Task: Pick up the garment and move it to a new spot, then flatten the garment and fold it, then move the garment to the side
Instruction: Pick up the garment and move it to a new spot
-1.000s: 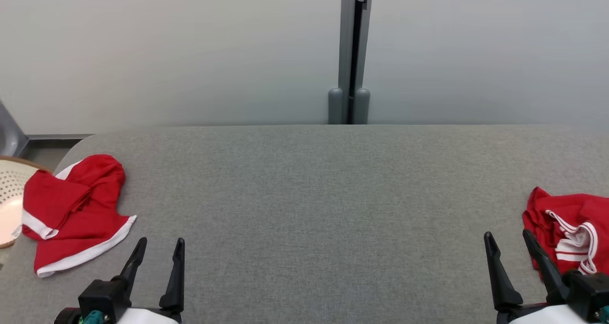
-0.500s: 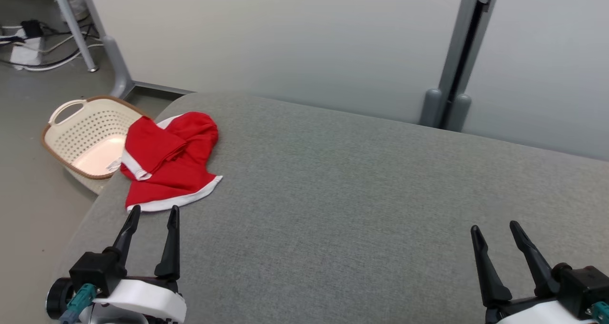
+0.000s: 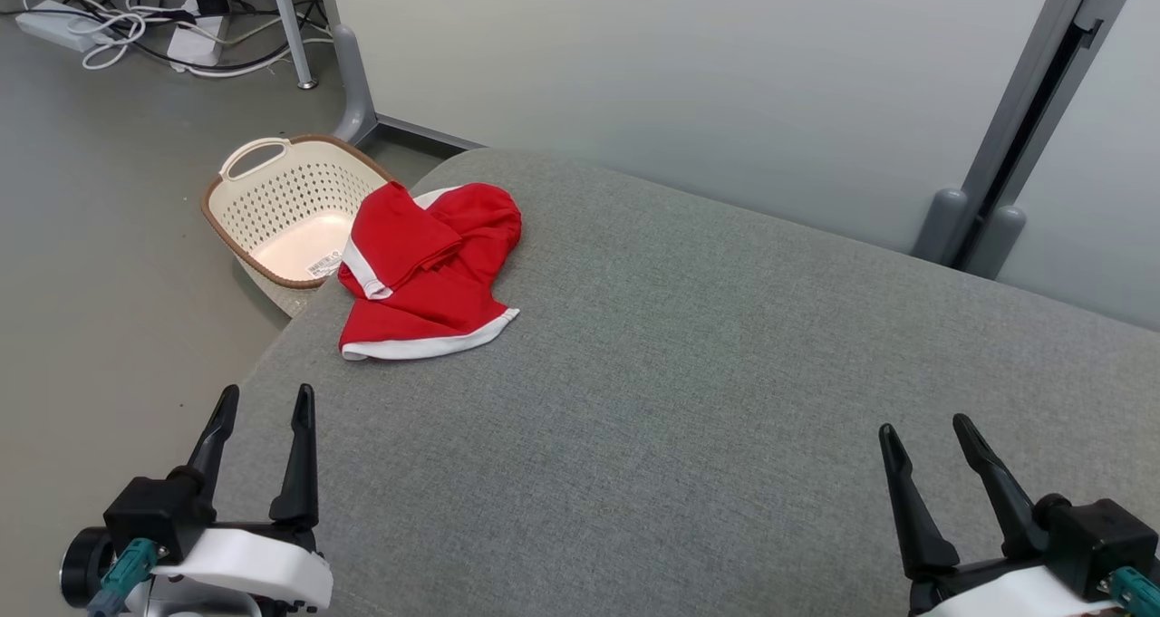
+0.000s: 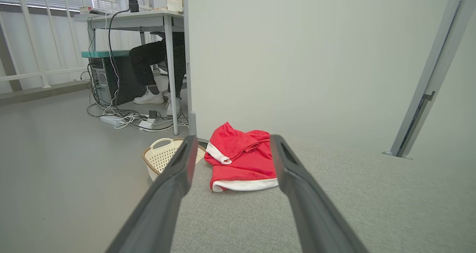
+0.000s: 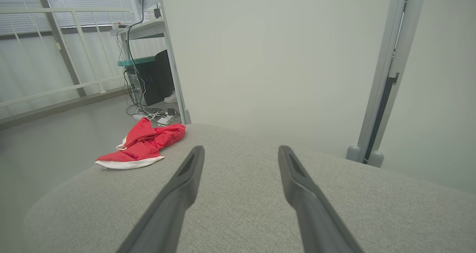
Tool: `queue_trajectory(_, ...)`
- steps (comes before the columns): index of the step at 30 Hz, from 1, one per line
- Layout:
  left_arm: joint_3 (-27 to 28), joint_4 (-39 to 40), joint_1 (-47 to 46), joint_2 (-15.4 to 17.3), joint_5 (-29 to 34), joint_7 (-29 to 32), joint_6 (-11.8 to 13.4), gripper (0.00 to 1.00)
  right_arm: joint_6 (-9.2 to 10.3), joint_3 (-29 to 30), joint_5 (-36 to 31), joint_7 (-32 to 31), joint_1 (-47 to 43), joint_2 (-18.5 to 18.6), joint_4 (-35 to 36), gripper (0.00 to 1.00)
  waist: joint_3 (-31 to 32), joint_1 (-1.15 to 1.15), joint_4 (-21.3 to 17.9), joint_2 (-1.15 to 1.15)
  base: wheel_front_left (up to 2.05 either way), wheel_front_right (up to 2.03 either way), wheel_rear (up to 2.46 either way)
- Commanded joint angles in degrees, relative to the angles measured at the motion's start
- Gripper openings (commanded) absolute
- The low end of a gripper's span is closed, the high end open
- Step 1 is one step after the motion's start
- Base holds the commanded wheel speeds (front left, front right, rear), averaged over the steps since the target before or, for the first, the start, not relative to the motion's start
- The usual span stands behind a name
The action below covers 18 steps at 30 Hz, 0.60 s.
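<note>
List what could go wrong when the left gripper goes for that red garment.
1. The red garment lies at the corner of the table, beside the basket; a nudge from the open left gripper could push it over the edge.
2. It is bunched in layers, so a pinch might catch only the top fold and lift it unevenly.

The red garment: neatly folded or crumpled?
Crumpled: the red garment lies bunched in uneven overlapping layers on the grey table.

High head, low wrists, common garment [image 3: 426, 277]
</note>
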State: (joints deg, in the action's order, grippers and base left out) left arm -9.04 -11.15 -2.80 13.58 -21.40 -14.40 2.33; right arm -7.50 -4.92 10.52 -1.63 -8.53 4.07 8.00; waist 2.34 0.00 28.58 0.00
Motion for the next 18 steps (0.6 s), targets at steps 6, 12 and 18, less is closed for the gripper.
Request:
queue_trajectory(6,-0.1,-0.4,-1.7,0.5,-0.2,-0.3,0.0,1.0,0.02,0.1,0.0,-0.2,0.4,0.2,-0.2,1.0,-0.3,0.0,0.0,0.0,0.0,0.0,0.0)
queue_trajectory(12,-0.5,-1.6,-3.9,-0.5,-0.5,-0.3,-0.1,1.0,0.02,0.0,-0.4,-1.6,1.3,1.1,1.5,1.0,-3.5,0.0,-1.4,0.0,0.0,0.0,0.0)
queue_trajectory(18,0.0,-4.5,-10.0,-3.0,-1.1,-0.7,-0.9,1.0,0.02,0.2,-1.4,-4.8,4.9,3.7,5.7,1.0,-12.7,0.0,-4.4,0.0,0.0,0.0,0.0)
